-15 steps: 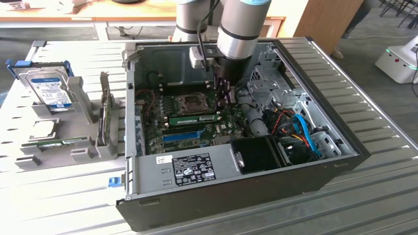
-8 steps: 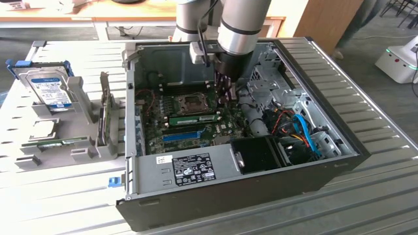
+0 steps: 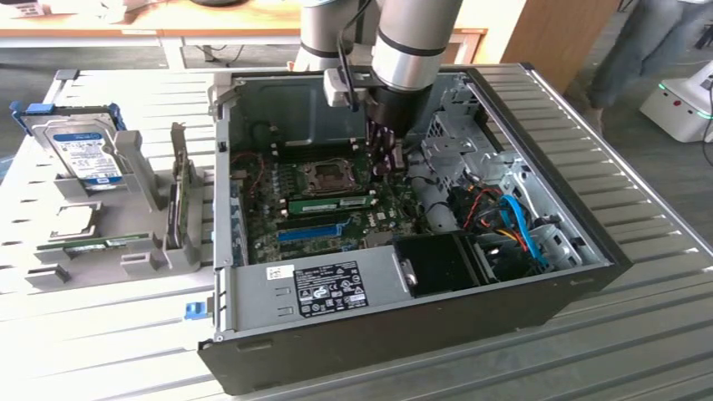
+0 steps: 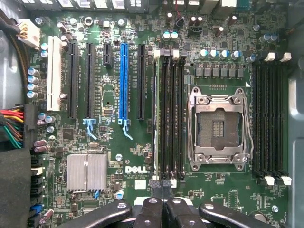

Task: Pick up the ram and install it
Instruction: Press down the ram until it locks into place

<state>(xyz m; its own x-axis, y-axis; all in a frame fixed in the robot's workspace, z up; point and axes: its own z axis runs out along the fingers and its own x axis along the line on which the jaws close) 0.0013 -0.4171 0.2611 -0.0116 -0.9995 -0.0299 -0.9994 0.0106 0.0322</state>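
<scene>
Ribbed grey metal tabletop [image 3: 624,334] carries an open Dell desktop tower [image 3: 390,326] lying on its side, its green motherboard [image 4: 114,156] exposed. At the exterior view's left, a grey fixture [image 3: 134,251] holds a hard drive with a blue-white label [image 3: 83,150] upright, and a second memory stick [image 3: 106,244] stands on edge near the fixture's front. The robot arm [image 3: 412,42] reaches down into the case. Its gripper [image 4: 163,190] has its fingers pressed together, with nothing visible between them. In the exterior view, the ram [image 3: 331,204], a green stick with a white label, stands on edge in a slot just beside the empty CPU socket [image 4: 218,128]. In the wrist view, the gripper hovers directly over the end of that bank of black memory slots [image 4: 168,114], next to the long blue expansion slot [image 4: 124,80].
</scene>
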